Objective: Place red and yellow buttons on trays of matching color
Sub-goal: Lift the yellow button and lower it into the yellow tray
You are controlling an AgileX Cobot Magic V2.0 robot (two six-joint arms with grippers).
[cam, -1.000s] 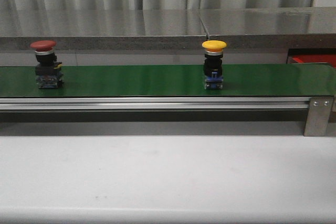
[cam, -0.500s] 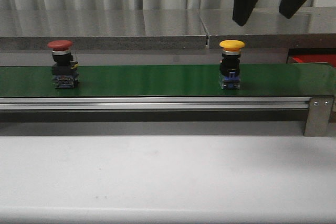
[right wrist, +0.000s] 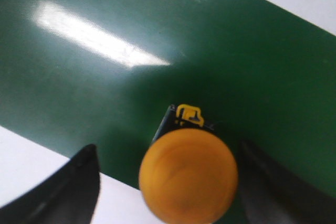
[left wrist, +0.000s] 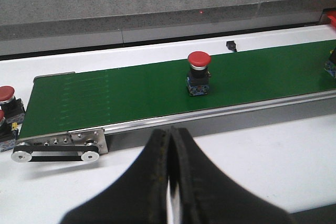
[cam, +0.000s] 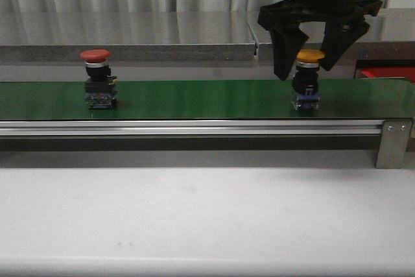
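A white table (cam: 207,218) is seen nearest the camera in the front view, and the green belt (cam: 194,98) runs across just behind it, edged by an aluminium rail (cam: 188,128) with a bracket (cam: 392,142) at the belt's right end. Two buttons are standing upright on the belt. The red button (cam: 98,78) is placed on the belt's left part, well apart from any gripper. The yellow button (cam: 307,79) is placed on the belt's right part, near its end.

The right gripper (cam: 312,56) is held directly over the yellow button, with its fingers spread wide, one on each side of the cap; no contact with the button can be made out, and nothing is held. In the right wrist view the yellow cap (right wrist: 188,176) is seen between the two dark fingers (right wrist: 68,190), with gaps to both, and the belt (right wrist: 157,40) lies beneath.

In the left wrist view the left gripper (left wrist: 170,182) is seen above the table (left wrist: 262,150), on the near side of the belt, with its fingers pressed together and nothing between them. Beyond the belt's left end roller (left wrist: 55,150), more red buttons (left wrist: 8,103) are seen just beside it. Behind the belt a grey ledge (cam: 130,30) is seen, and something red (cam: 388,73) is partly visible past the belt's right end.
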